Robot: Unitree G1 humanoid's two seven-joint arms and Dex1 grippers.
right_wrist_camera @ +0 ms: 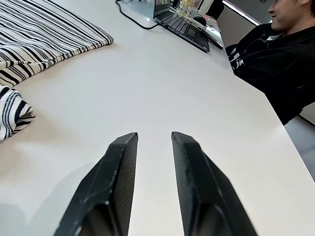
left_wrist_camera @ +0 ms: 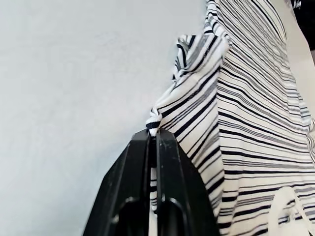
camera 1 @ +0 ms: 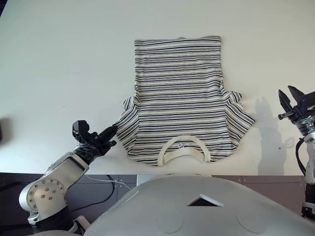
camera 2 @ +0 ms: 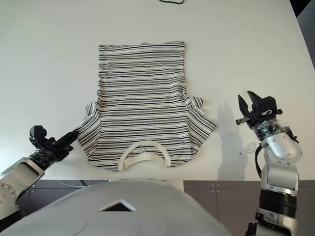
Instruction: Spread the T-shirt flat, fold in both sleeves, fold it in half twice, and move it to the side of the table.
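Observation:
A striped T-shirt (camera 1: 179, 93) lies on the white table (camera 1: 59, 73), its white collar (camera 1: 186, 147) toward me and its hem at the far end. Both short sleeves stick out near the front, slightly rumpled. My left gripper (camera 1: 112, 132) is low at the left sleeve's outer edge. In the left wrist view its fingers (left_wrist_camera: 167, 162) are pressed together, pinching the sleeve's hem corner (left_wrist_camera: 153, 120). To the right of the right sleeve (camera 2: 202, 120), my right gripper (camera 2: 248, 99) hangs above the bare table, clear of the cloth. It is open, with nothing between its fingers (right_wrist_camera: 123, 162).
A laptop (right_wrist_camera: 182, 24) and a black cable (right_wrist_camera: 133, 17) lie at the table's far end, where a person sits. The table's front edge (camera 1: 74, 173) runs just under the collar. Bare tabletop lies left, right and beyond the shirt.

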